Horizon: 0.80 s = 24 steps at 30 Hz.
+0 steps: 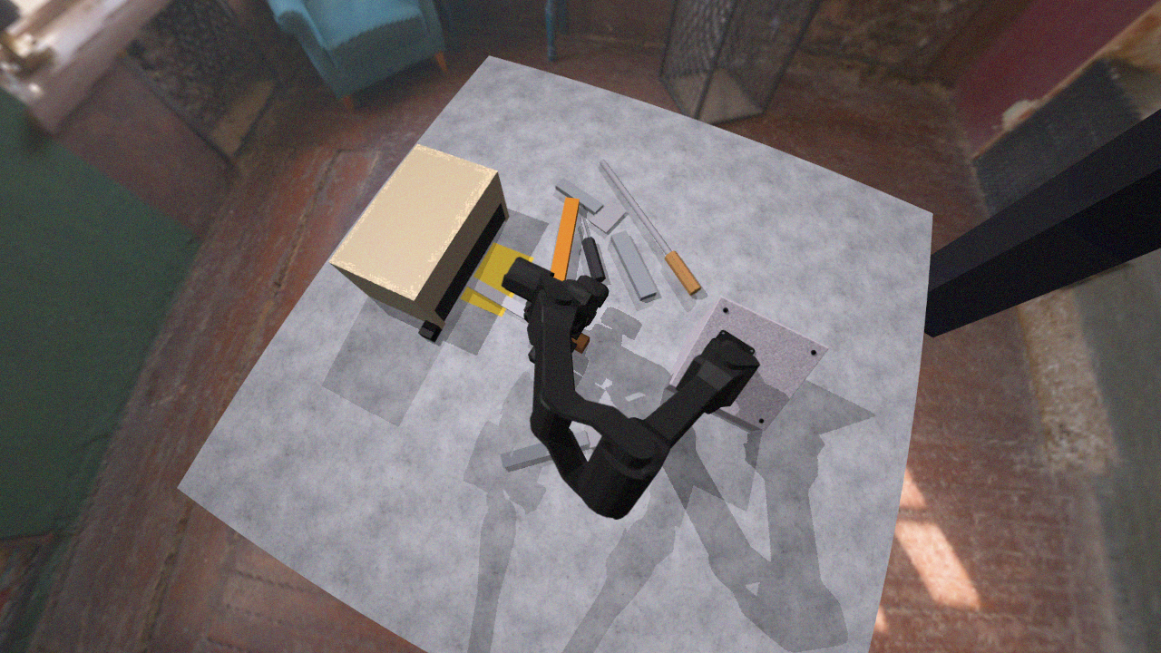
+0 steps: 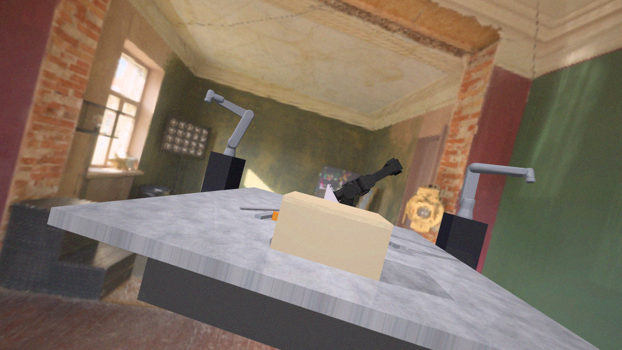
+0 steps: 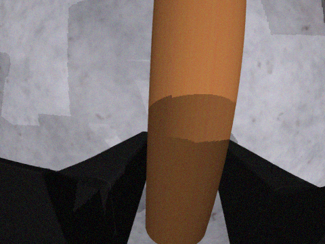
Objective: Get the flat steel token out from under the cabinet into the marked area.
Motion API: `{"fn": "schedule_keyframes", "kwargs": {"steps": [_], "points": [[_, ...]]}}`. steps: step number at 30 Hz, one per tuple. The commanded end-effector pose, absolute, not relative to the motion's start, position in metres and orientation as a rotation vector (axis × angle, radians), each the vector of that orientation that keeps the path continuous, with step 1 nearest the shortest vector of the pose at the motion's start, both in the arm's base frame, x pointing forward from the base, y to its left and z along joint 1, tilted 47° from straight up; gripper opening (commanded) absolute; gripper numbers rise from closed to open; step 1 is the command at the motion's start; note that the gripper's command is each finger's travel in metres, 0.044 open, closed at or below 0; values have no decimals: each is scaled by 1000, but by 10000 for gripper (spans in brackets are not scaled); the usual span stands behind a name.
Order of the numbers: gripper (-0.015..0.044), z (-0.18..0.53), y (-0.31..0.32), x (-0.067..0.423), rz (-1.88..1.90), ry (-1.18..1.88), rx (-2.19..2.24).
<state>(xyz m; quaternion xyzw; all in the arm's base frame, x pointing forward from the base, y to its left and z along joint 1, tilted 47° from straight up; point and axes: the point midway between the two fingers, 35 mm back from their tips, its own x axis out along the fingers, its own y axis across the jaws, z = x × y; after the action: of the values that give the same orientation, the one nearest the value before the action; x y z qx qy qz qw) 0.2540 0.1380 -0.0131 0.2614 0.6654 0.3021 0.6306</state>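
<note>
My gripper (image 1: 568, 315) (image 3: 183, 144) is shut on the orange round handle (image 1: 580, 342) (image 3: 199, 50) of a tool and holds it above the grey table, just in front of the beige cabinet (image 1: 422, 223) (image 2: 330, 233). The arm hides part of the tool in the overhead view. The yellow marked area (image 1: 493, 261) lies on the table at the cabinet's dark open base, partly covered by the arm. I see no steel token in any view. In the low side view the cabinet hides the gripper, and only the arm (image 2: 369, 177) shows above it.
Spare tools lie behind the marked area: an orange flat bar (image 1: 565, 235), a black-handled tool (image 1: 593, 258), a grey bar (image 1: 634, 266), a thin rod with an orange handle (image 1: 682, 272) and small grey plates (image 1: 578, 197). A short grey bar (image 1: 526, 457) lies under the arm's elbow.
</note>
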Motion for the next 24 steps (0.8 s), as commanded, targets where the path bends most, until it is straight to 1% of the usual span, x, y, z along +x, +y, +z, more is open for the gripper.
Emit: {"fn": "schedule_keyframes", "kwargs": {"steps": [1, 24], "points": [[0, -14, 138, 245, 687, 1534, 603], [0, -12, 137, 219, 686, 1535, 604]]}}
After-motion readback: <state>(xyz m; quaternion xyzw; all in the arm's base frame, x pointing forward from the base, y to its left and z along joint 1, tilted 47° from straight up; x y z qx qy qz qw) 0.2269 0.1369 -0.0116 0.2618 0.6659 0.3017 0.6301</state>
